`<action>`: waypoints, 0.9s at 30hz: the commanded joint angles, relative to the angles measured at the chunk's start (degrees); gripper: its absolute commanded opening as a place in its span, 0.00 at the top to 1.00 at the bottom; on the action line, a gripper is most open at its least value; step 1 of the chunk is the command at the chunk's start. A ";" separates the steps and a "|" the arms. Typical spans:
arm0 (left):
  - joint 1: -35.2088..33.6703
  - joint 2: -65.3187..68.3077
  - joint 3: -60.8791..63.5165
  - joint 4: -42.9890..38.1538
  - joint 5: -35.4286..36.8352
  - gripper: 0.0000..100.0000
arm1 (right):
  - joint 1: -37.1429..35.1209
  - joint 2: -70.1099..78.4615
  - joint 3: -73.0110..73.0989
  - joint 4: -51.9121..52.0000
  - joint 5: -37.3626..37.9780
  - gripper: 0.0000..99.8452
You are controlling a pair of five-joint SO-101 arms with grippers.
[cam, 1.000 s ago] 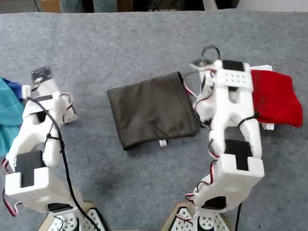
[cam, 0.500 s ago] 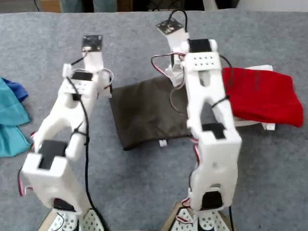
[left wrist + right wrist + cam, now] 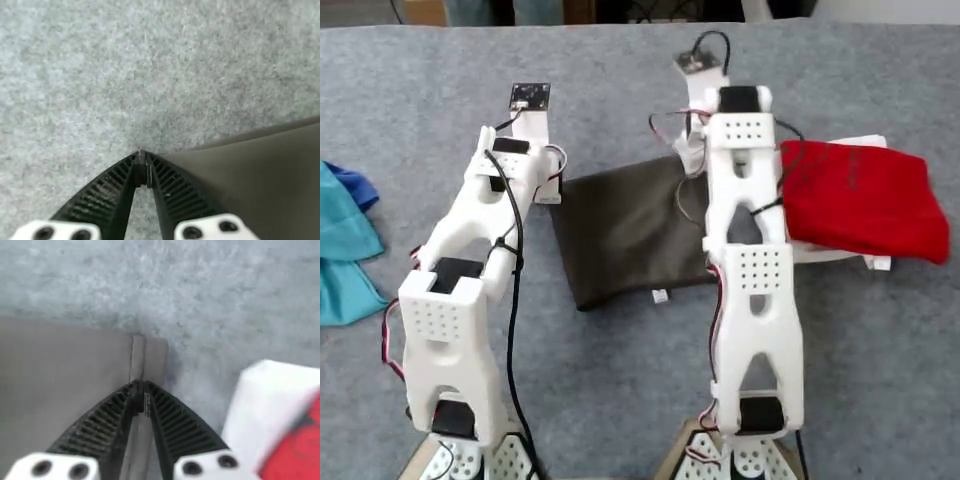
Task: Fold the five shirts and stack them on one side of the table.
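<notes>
Folded olive shirt lies mid-frame, left gripper and right gripper both pinched shut at its upper corners. At right, a red shirt sits stacked on a white shirt. At the left edge, the teal shirt and blue shirt apparently await folding.

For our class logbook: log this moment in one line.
left tool: shut, at brown shirt corner | right tool: shut, over other corner | red shirt: folded
</notes>
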 commanded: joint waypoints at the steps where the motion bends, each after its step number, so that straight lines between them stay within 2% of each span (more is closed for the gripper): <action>1: -0.31 -0.44 -1.98 0.18 -0.44 0.97 | -0.79 -1.01 -11.82 1.93 -0.53 0.99; 4: -0.31 -0.70 -1.54 0.18 -0.44 0.97 | -0.53 -3.74 -13.67 2.11 -0.62 0.99; 7: -0.31 -0.53 -1.45 0.18 -0.44 0.97 | -0.35 -10.95 -7.78 2.37 -0.70 0.99; 16: -0.48 -0.26 -1.45 0.18 -0.44 0.97 | 1.58 -43.03 41.19 0.09 -0.18 0.99; 23: -0.66 -0.26 -1.45 0.26 -0.18 0.97 | 0.35 -53.41 67.30 0.26 -0.18 0.99; 27: -0.66 -0.26 -1.45 0.44 -0.26 0.97 | 0.00 -56.57 80.22 -6.51 -0.62 0.99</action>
